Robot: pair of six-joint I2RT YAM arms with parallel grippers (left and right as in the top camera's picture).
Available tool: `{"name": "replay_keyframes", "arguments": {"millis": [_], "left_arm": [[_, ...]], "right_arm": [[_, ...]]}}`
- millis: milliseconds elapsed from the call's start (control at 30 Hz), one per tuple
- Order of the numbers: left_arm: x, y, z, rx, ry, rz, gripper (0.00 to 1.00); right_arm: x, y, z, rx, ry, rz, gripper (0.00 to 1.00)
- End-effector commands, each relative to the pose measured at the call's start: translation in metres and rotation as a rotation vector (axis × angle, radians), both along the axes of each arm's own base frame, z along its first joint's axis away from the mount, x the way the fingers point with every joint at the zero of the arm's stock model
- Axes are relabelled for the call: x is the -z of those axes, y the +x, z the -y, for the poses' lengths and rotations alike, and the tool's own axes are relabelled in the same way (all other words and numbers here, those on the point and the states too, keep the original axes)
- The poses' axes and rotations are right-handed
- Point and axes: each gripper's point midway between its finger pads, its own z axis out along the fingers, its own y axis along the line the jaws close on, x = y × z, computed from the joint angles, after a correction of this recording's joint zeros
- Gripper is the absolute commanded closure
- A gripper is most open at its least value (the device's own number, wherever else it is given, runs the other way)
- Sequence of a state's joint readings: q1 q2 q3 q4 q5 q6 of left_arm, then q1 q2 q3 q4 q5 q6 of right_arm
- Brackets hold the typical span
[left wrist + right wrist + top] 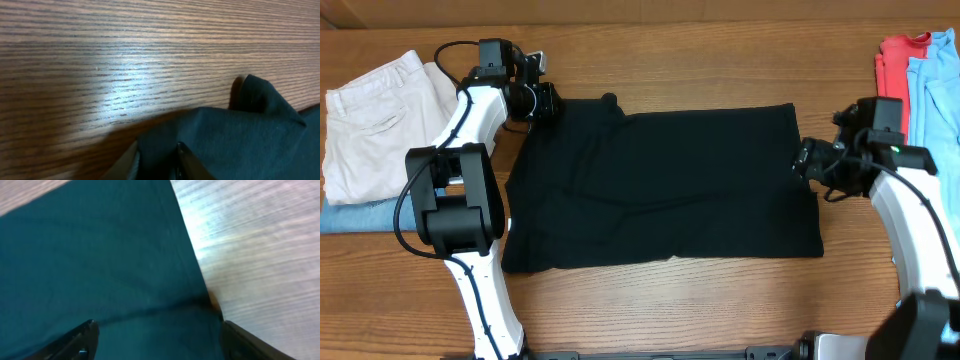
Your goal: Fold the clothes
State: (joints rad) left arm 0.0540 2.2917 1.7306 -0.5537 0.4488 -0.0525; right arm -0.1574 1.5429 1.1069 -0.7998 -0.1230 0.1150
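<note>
- the black shirt [660,185] lies spread out flat in the middle of the wooden table [720,40]. it has a few small wrinkles.
- it looks soft, thin and light. it should flop and bend wherever it is lifted, and it will not break.
- lifting one spot would likely pull up only that bit while the rest drags. two holds at corners or edges look best.
- the left gripper [542,100] is at the shirt's far left corner. in the left wrist view its fingers [182,160] are close together, with the black cloth just under them.
- the right gripper [808,160] is at the shirt's right edge. its fingers [82,340] stand wide apart and hold nothing, with the cloth just under them.
- the edge under the right gripper looks like a good place to pinch.
- the wood looks smooth, so the cloth may slide, and a thin pinch could slip out.
- cream trousers [375,115] lie on blue jeans [350,215] at the left. a red cloth [898,65] and a light blue cloth [935,95] lie at the right. none of them touch the shirt.
</note>
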Motion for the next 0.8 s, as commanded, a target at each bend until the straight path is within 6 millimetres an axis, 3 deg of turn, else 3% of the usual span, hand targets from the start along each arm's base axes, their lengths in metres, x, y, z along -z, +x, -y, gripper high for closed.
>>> {"name": "replay_keyframes", "arguments": {"millis": [0, 267, 400, 533, 767], "left_arm": [[-0.007, 0.006, -0.005, -0.015, 0.013, 0.016, 0.81], [0.002, -0.002, -0.016, -0.044, 0.072, -0.031, 0.82], [0.004, -0.005, -0.017, -0.047, 0.081, -0.047, 0.82], [0.004, -0.005, -0.017, -0.048, 0.081, -0.046, 0.82], [0.004, -0.005, -0.017, -0.05, 0.079, -0.049, 0.82]], "right_arm": [[0.003, 0.023, 0.003, -0.037, -0.003, 0.033, 0.18], [-0.001, 0.107, 0.023, -0.106, -0.086, 0.083, 0.13], [0.01, 0.144, 0.029, -0.146, -0.109, 0.106, 0.12], [0.036, 0.163, 0.031, -0.201, -0.134, 0.112, 0.13], [0.076, 0.173, 0.033, -0.235, -0.145, 0.094, 0.16]]}}
